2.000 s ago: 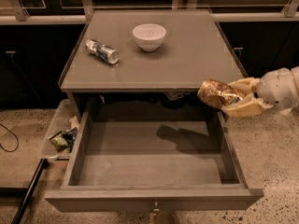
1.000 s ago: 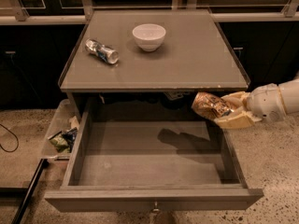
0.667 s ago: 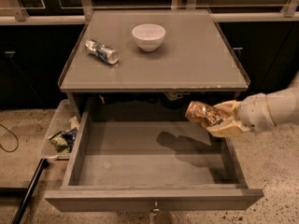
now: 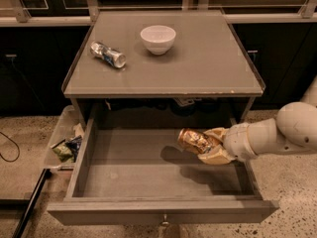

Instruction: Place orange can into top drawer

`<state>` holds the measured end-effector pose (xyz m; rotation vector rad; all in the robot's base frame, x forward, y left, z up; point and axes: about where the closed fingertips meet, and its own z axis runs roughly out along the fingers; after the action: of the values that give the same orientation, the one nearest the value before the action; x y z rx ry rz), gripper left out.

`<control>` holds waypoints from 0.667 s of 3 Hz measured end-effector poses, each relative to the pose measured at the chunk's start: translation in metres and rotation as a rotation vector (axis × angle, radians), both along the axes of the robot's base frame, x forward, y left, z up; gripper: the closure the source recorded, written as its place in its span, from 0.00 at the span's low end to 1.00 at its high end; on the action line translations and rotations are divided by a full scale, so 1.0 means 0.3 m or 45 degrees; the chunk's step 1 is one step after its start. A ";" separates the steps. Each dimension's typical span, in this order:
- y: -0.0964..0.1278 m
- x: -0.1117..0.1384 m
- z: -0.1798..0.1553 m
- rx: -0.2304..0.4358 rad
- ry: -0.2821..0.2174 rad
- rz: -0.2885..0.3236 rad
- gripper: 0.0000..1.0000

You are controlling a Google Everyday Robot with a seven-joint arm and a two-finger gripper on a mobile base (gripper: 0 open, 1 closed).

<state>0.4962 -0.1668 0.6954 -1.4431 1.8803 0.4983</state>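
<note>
- The pale 2-finger tool (image 4: 207, 147) reaches in from 3 o'clock, clamped on the orange can (image 4: 192, 140), a small dented orange-gold metal drink can, held sideways above the 3 o'clock part of the wide, shallow grey top drawer (image 4: 130, 168).
- Best lower it close to the drawer floor, clear of the 3 o'clock wall, before releasing; lying sideways, it may roll.
- Count: 1 orange can, 1 slim silver-and-blue can (image 4: 108, 54) and 1 round white bowl (image 4: 158, 38) on the grey table (image 4: 198, 73), 1 clear plastic bin (image 4: 59, 133) at 9 o'clock.

My gripper (image 4: 207, 146) holds the orange can (image 4: 191, 139) over the top drawer (image 4: 129, 175) in what looks like an office kitchenette: grey counter (image 4: 198, 68), white bowl (image 4: 158, 37), speckled floor (image 4: 292, 197).
</note>
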 end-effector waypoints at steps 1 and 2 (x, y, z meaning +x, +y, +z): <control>0.038 0.035 -0.080 -0.028 -0.037 0.005 1.00; 0.085 0.093 -0.158 -0.024 -0.048 0.018 1.00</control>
<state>0.5241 -0.1412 0.6481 -1.4692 1.8513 0.4584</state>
